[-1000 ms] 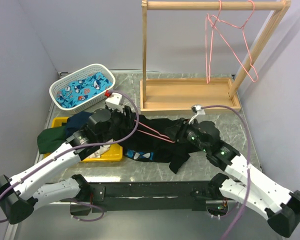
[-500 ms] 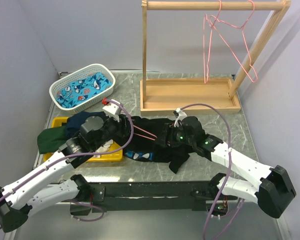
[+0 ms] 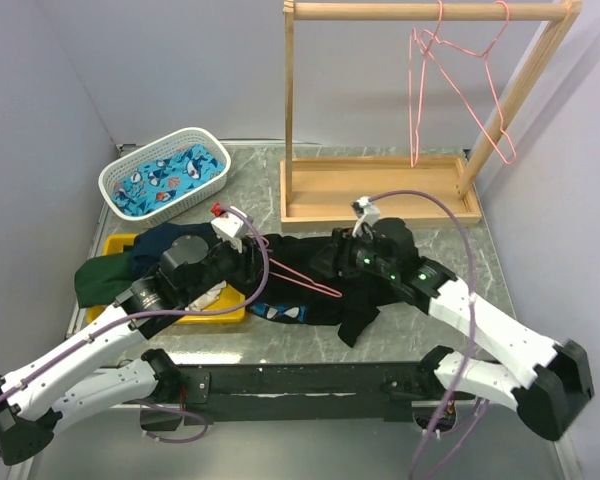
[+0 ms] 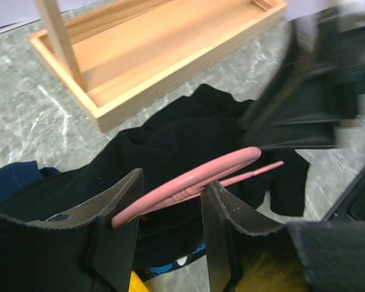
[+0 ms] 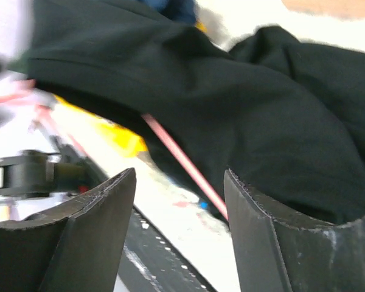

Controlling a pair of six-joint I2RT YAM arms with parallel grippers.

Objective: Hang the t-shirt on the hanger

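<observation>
Your left gripper (image 4: 173,182) was half closed on the hanger (image 4: 225,163). The pink wire's bent end lay across the gap and touched both fingers. From there the hanger ran toward 4 o'clock over the t-shirt (image 3: 352,312). The t-shirt lay crumpled on the table (image 3: 280,345) about mid-depth, with one fold trailing toward 6 o'clock.

Your right gripper (image 5: 179,182) sat well above the shirt's right half. Its fingers (image 5: 103,213) were well apart with nothing between them. Past the gap, its camera showed black cloth and a stretch of pink wire.

The tray (image 3: 225,312) lay at the shirt's 9 o'clock, with a navy garment (image 3: 158,240) and a green garment (image 3: 98,275) on its far end. The basket (image 3: 112,180) sat at 10 o'clock. The rack (image 3: 380,185) stood at 12 o'clock from the shirt, with more pink hangers (image 3: 414,110) hooked on its top bar.
</observation>
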